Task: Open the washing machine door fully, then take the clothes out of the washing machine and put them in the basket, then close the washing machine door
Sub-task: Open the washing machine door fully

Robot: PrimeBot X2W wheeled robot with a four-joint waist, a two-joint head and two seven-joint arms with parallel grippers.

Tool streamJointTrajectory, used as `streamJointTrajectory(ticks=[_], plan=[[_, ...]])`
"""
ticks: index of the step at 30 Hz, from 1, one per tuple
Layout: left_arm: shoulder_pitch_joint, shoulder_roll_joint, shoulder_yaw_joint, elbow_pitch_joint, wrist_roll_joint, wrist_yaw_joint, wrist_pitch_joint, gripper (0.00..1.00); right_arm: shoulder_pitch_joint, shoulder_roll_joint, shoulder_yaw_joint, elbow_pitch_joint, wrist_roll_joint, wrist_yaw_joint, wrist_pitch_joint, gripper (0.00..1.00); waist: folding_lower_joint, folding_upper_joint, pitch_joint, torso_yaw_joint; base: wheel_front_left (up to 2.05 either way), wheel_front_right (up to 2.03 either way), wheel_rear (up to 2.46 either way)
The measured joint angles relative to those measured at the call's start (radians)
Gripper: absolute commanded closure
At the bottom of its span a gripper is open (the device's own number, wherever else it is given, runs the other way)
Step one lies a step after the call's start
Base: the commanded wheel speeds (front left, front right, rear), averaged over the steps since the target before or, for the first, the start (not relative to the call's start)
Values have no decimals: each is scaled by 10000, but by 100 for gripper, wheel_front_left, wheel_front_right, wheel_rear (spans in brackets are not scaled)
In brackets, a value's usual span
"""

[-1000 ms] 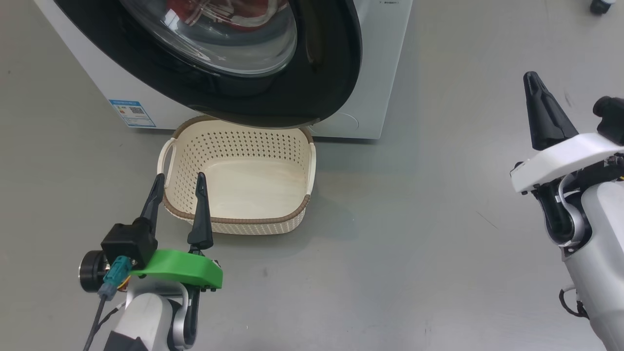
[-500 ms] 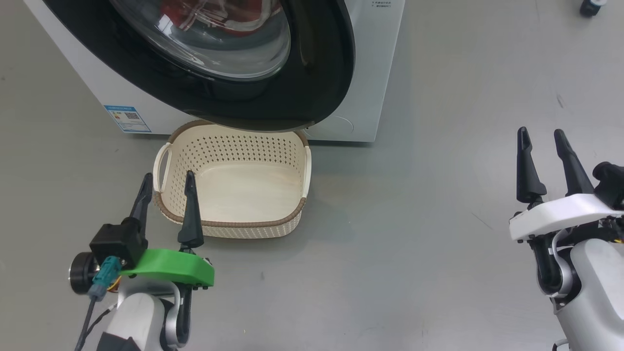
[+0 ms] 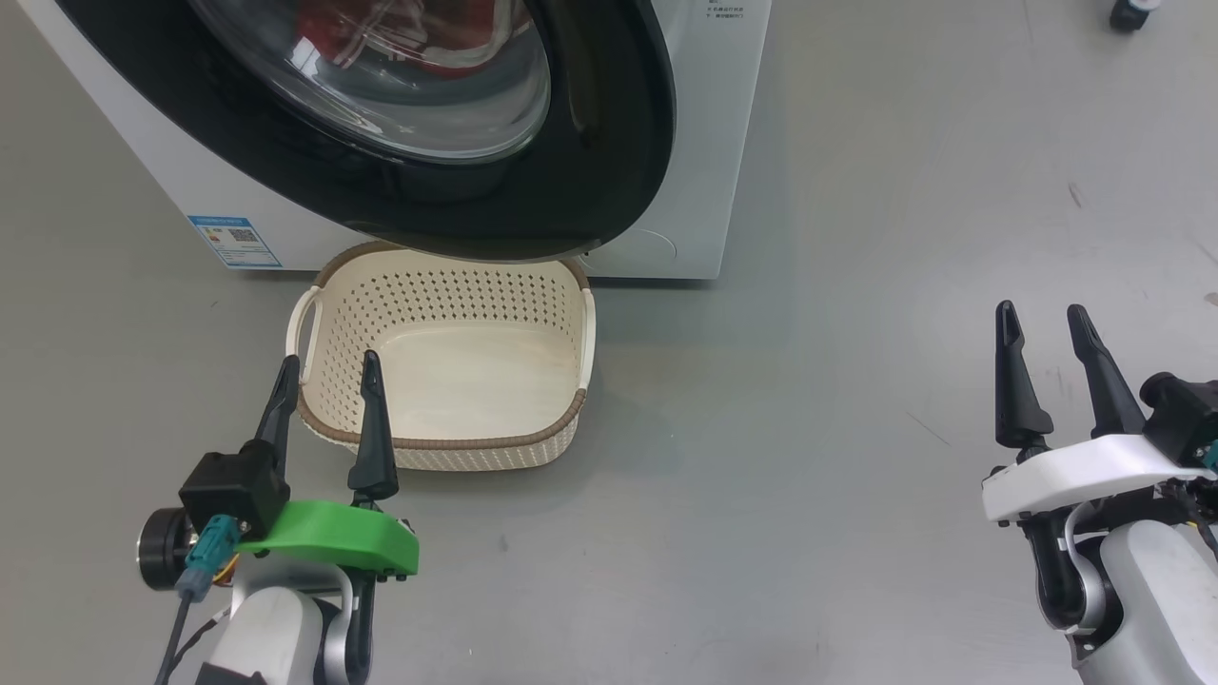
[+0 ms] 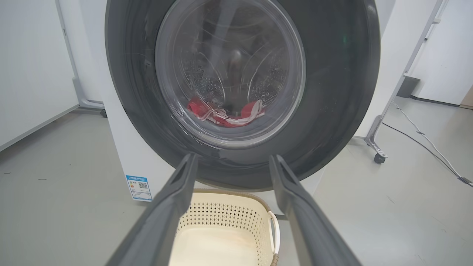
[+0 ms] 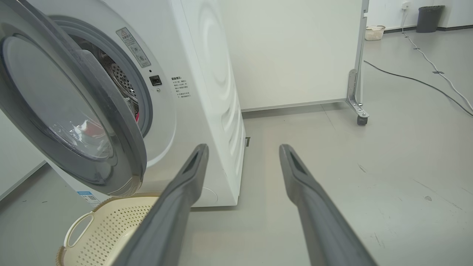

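The washing machine door (image 3: 609,124) (image 4: 332,92) (image 5: 107,122), black-rimmed with a glass bowl, stands partly ajar on the white washing machine (image 3: 704,143) (image 5: 207,92). Red clothes (image 4: 225,112) (image 3: 333,29) with white stripes lie in the drum behind the glass. The cream basket (image 3: 314,419) (image 4: 255,221) (image 5: 92,236) sits empty on the floor under the door. My left gripper (image 3: 325,366) (image 4: 231,160) is open, fingertips over the basket's near left rim. My right gripper (image 3: 1040,319) (image 5: 244,149) is open over bare floor, far right of the machine.
Grey floor surrounds the machine. A wheeled white partition (image 5: 356,74) stands to the right, with cables (image 5: 425,83) trailing across the floor. A small basket (image 5: 374,32) and a dark bin (image 5: 428,18) sit far back. A caster (image 3: 1128,14) shows at top right.
My right gripper has drawn back and lower from near the door side, and now shows both fingers apart. The head view has shifted a little; door and basket stay put.
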Motion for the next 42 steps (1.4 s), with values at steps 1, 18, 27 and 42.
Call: streamJointTrajectory(ticks=[1,18,27,42], plan=[[3,-2,-2,0,0,0,0,0,34,8,-2,-52,-33,0,0,0,0,0,8,-10,0,0,0],[35,0,-10,0,0,0,0,0,517,228,-395,-667,-362,4,-75,0,0,0,14,-27,0,0,0],[98,0,-10,-4,0,0,0,0,691,316,-502,-846,-529,17,-75,0,0,0,-26,-38,0,0,0],[239,0,-67,0,4,0,0,0,933,497,-593,-907,-681,115,-75,0,0,0,-45,-91,0,0,0]])
